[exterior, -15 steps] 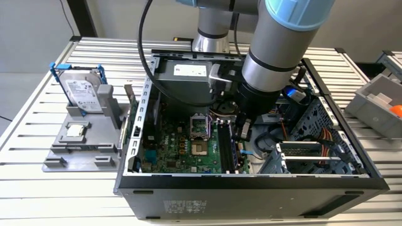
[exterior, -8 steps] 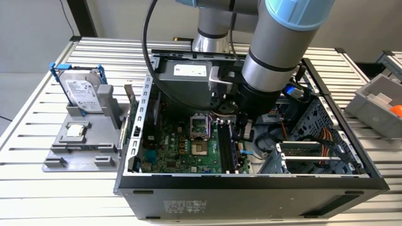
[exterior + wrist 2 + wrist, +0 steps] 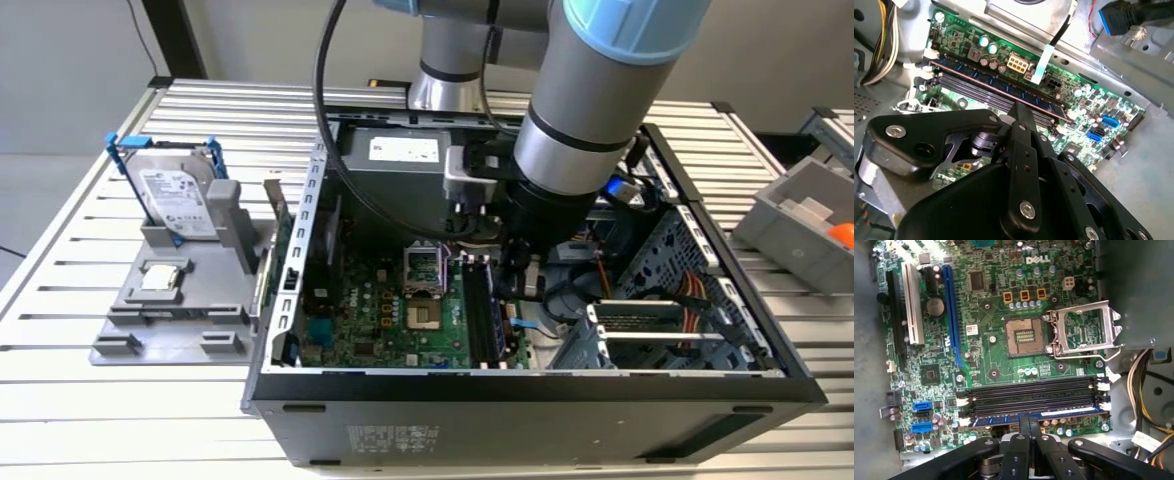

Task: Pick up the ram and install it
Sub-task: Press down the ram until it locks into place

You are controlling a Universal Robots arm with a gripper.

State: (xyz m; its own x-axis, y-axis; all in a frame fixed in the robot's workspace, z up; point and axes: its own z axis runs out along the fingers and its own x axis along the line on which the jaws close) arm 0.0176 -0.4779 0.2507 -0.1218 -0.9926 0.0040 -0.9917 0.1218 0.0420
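Observation:
The ram (image 3: 1069, 413) is a thin blue stick standing on edge in the outermost of the long black slots (image 3: 1029, 395) of the green motherboard (image 3: 387, 310). It also runs along the slots in the second wrist view (image 3: 984, 75). My gripper (image 3: 1030, 421) is down inside the open computer case (image 3: 534, 385), its black fingers pressed together with no gap. The fingertips (image 3: 1021, 107) rest against the ram's upper edge near its middle. In the exterior view the arm covers the gripper, and the ram (image 3: 509, 318) shows just below it.
The empty processor socket (image 3: 1024, 336) with its raised metal latch (image 3: 1084, 330) lies beside the slots. Cable bundles (image 3: 1149, 390) and the power supply (image 3: 400, 160) crowd the case. On the exterior view's left, a grey stand (image 3: 167, 300) holds a hard drive (image 3: 174, 190) and a small silver chip (image 3: 163, 277).

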